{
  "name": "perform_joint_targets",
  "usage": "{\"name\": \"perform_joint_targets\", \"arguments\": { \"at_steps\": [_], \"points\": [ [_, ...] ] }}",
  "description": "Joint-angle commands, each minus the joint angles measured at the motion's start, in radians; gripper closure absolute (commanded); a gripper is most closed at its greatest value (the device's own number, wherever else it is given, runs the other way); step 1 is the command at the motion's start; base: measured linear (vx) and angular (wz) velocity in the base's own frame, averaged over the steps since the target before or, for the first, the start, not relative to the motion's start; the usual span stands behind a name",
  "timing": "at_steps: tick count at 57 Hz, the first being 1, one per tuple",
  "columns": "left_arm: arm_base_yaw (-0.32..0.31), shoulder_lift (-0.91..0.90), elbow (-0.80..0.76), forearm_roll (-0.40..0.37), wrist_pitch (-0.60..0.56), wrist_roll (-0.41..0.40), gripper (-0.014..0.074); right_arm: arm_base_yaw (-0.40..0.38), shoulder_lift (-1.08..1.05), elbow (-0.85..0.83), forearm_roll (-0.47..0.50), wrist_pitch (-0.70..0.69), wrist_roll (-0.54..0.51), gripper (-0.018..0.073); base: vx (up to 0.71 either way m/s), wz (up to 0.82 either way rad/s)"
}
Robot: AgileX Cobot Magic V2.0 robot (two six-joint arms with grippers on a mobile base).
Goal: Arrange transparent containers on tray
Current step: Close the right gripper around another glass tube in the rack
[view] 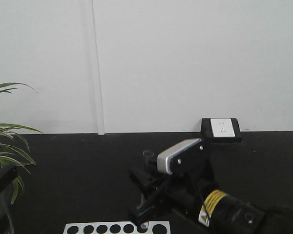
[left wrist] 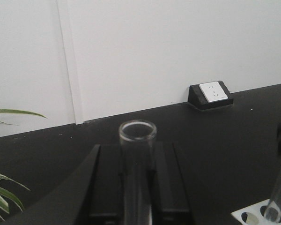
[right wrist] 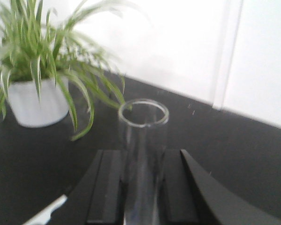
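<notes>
Each gripper holds one transparent container, a clear glass test tube. In the left wrist view a tube [left wrist: 137, 174] stands upright between the black fingers [left wrist: 110, 183] of my left gripper [left wrist: 136, 154], its round rim above the fingertips. My right gripper [right wrist: 143, 157] is shut on a second tube [right wrist: 143, 140] in the same way. From the front, that right gripper [view: 145, 192] holds its tube [view: 147, 157] in the air. The tube [left wrist: 277, 197] also shows at the right edge of the left wrist view. The tray is the white rack with holes.
The black tabletop [view: 78, 180] runs back to a white wall. A power socket block [view: 221, 128] sits at the wall. A potted plant [right wrist: 37, 101] stands at the left, its leaves [view: 7, 146] reaching over the table. The rack's corner [left wrist: 257, 216] lies low on the right.
</notes>
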Motion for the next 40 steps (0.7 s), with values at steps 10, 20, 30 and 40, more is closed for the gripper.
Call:
{"name": "perform_joint_targets", "arguments": {
  "at_steps": [10, 20, 30, 40],
  "points": [
    [-0.006, -0.005, -0.034, -0.01, -0.088, -0.004, 0.0482, -0.003, -0.214, -0.125, 0.006, 0.197, -0.012, 0.0435, 0.0, 0.0],
    [-0.006, -0.018, -0.034, -0.01, -0.103, -0.004, 0.0482, -0.003, -0.336, -0.125, -0.008, 0.331, -0.012, 0.0432, 0.0, 0.0],
    [-0.006, -0.082, -0.034, -0.01, -0.097, -0.004, 0.0482, -0.003, -0.446, -0.095, -0.027, 0.398, -0.012, 0.0432, 0.0, 0.0],
    [-0.006, -0.172, -0.034, -0.01, -0.063, -0.004, 0.0482, -0.003, -0.573, 0.059, -0.028, 0.372, -0.012, 0.0432, 0.0, 0.0]
  ]
}}
